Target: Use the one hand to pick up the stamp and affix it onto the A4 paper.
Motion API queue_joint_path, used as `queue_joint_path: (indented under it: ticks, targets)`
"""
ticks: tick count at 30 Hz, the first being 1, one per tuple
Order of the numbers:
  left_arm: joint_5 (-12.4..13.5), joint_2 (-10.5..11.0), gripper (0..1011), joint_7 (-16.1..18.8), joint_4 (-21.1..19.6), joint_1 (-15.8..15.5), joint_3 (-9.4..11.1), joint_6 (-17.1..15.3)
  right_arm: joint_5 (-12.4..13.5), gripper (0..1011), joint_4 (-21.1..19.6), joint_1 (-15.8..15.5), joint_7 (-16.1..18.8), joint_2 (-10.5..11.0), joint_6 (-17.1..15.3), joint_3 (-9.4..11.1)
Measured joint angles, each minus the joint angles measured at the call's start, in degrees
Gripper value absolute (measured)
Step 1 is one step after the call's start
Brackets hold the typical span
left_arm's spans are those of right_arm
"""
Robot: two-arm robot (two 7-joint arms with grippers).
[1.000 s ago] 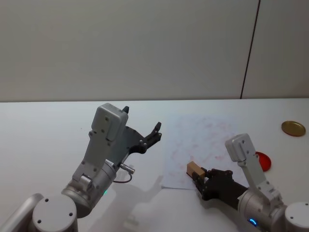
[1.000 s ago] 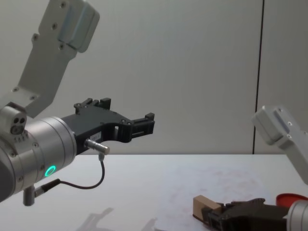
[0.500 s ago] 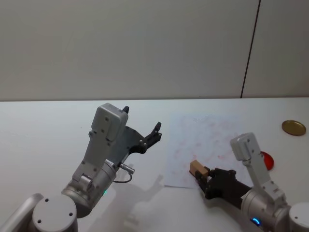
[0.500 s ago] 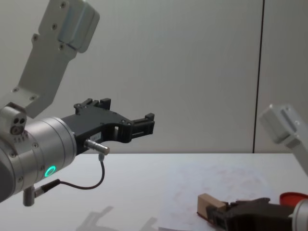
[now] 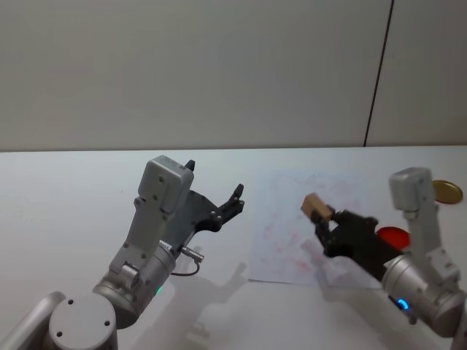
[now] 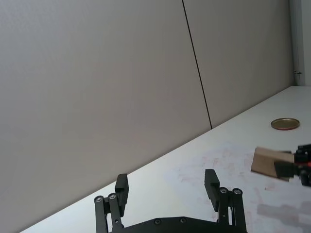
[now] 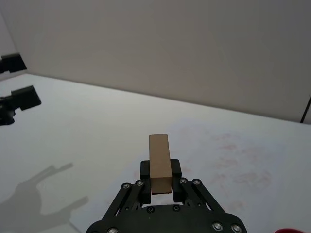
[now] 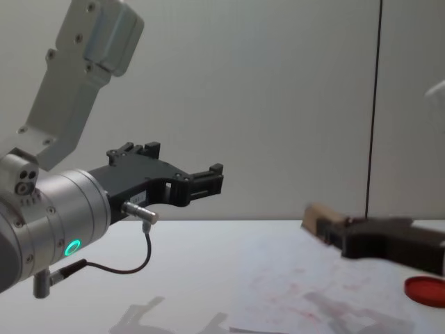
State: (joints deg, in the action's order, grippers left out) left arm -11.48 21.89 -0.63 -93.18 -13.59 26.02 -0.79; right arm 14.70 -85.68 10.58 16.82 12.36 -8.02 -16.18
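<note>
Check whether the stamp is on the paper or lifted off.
Lifted off. The right gripper holds the stamp in the air above the A4 paper; the left gripper hangs open left of it.

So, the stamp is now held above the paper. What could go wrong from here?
The right pincer grips the stamp only at one end, so it may tilt or slip when pressed down.
The A4 paper lies loose on the table, so it may shift or lift with the stamp.
The sheet already carries many red smudges; a new mark may overlap them.
</note>
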Motion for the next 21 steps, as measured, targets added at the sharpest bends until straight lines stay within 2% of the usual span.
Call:
queue_joint_path:
  ticks: [8,21]
  targets:
    - [0.0,0.0,993,0.0,0.0,0.0,0.0,0.0,1.01,217,-1.42,-0.15,-2.3,1.33,1.73,1.66]
    - [0.0,0.0,993,0.0,0.0,0.0,0.0,0.0,-0.28,217,-0.85,-0.71,-4.5,4.15,1.16,4.19]
